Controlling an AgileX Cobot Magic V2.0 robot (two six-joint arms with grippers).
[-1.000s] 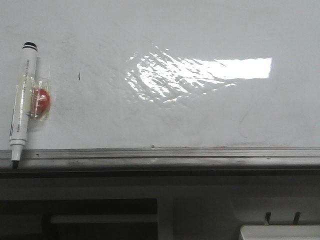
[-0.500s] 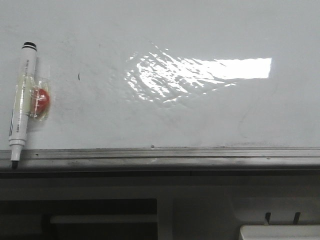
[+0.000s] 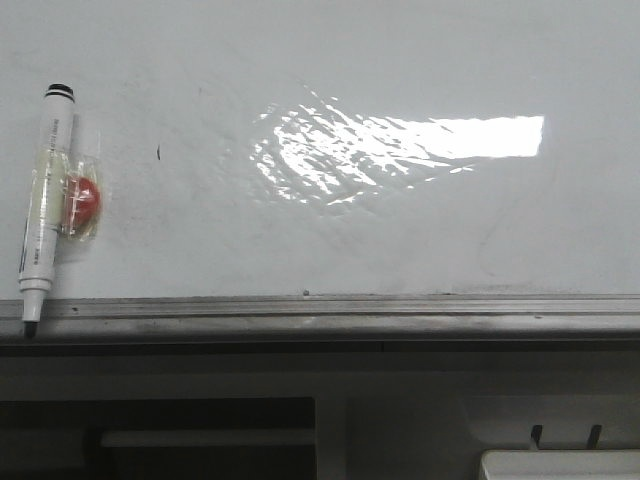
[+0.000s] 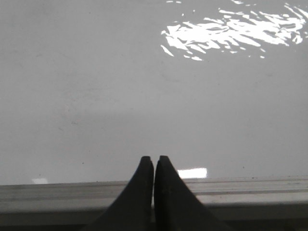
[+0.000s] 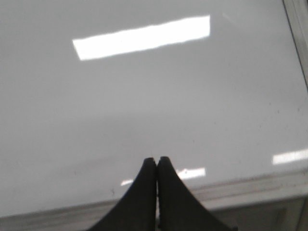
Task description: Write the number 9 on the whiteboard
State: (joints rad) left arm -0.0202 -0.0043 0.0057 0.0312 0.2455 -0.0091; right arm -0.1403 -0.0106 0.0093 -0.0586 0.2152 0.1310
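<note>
Your whiteboard (image 3: pixel 400 240) carries no 9; marker (image 3: pixel 45 200) lies at its rail (left end). Both jaws clenched, empty.

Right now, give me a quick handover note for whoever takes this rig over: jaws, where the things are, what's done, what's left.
Left gripper: jaws shut, holding nothing, near the board's grey edge rail.
Right gripper: jaws shut, holding nothing, also by the rail.
Whiteboard: no 9 on it, only a tiny black tick mark and faint smudges.
Marker: uncapped, lying at the board's left side, tip down on the rail, with a red piece taped beside it.
Done: nothing visible.
Left: pick up the marker and write the 9.
</note>
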